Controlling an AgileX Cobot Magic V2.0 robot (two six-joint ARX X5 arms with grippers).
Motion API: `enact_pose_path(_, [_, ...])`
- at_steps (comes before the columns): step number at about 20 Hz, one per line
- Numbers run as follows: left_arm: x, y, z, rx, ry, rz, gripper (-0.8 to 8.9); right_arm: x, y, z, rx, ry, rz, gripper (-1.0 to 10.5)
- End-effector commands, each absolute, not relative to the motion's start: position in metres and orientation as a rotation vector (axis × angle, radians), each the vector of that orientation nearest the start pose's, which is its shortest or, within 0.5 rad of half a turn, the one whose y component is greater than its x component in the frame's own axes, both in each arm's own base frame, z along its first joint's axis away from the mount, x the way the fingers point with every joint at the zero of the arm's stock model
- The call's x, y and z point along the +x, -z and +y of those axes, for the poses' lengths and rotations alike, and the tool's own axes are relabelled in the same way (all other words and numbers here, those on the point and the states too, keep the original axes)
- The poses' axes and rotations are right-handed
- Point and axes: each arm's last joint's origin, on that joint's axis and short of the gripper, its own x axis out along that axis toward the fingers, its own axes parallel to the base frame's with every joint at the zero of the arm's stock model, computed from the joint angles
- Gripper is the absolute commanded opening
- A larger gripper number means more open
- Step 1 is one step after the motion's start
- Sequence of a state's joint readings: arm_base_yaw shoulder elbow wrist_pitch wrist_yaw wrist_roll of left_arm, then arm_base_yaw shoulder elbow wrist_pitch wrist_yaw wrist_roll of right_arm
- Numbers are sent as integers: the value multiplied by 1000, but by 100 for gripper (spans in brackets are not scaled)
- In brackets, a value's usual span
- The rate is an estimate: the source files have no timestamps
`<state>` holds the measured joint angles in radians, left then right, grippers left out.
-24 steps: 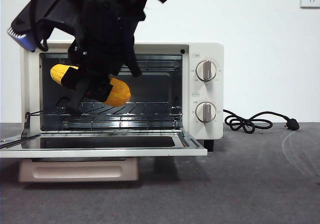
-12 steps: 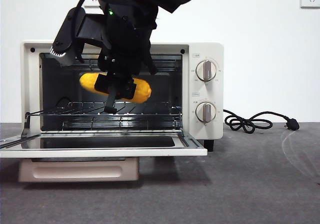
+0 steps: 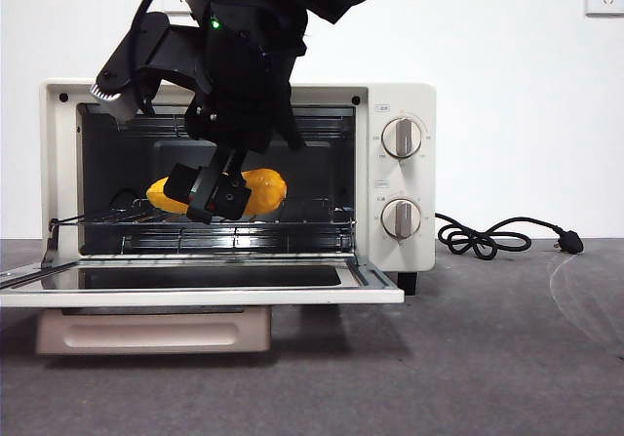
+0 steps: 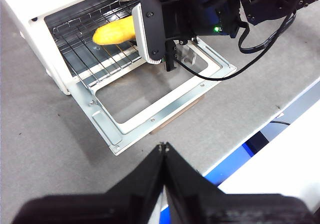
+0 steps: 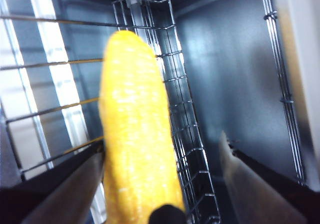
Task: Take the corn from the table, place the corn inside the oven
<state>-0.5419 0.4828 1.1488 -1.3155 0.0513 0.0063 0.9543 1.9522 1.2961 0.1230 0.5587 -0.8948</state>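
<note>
We saw the corn [image 3: 255, 189] lying lengthwise on the wire rack [image 3: 292, 223] inside the oven [image 3: 395, 178], its long axis running roughly from nine o'clock to three o'clock in the front view. In the right wrist view the corn [image 5: 137, 149] filled the middle of the picture, yellow and glossy, with the rack's wires [image 5: 182, 129] beneath and beside it.

Our right gripper [image 3: 213, 192] reached into the oven cavity from twelve o'clock in the front view, its black body covering the cob's middle. In the right wrist view its jaws stood spread: one pale finger [image 5: 70, 189] lay just beside the corn, apparently touching it, while the other finger [image 5: 252, 184] stood clearly apart from the cob. We could not tell whether the corn's whole weight rested on the rack.

The oven door [image 3: 205, 285] hung folded down flat, at six o'clock from the cavity. Two knobs [image 3: 402, 137] sat on the panel at three o'clock from the opening. A black cord [image 3: 487, 236] lay coiled on the table [image 3: 487, 358] further out at three o'clock.

Our left gripper [image 4: 163, 151] hovered well apart from the oven, above the table, its jaws pressed together and holding nothing. From there we saw the right arm [image 4: 200, 13] bent over the open door [image 4: 150, 98] and the corn [image 4: 115, 31] on the rack.
</note>
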Motion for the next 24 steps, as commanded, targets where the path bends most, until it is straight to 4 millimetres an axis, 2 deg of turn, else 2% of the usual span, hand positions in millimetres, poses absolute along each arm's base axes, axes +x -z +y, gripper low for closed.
enact_pose_path(1, [16, -364, -11, 161, 575, 641, -5, 255, -196, 347, -1215, -540, 205, 382])
enact_pose_path(7, [19, -369, -13, 151, 567, 584, -5, 223, -198, 366, -1231, -478, 183, 378])
enact_pose_path(13, [36, -382, -16, 247, 390, 422, -8, 177, -217, 374, -1134, -538, 207, 377])
enact_pose_path(18, [76, -384, -39, 354, 394, 456, -8, 125, -249, 360, -1012, -590, 295, 367])
enact_pose_path(21, [104, -376, -55, 389, 407, 546, -8, 95, -271, 341, -975, -624, 349, 163])
enact_pose_path(24, [120, -371, -60, 362, 462, 598, -8, 85, -287, 324, -934, -636, 387, 78])
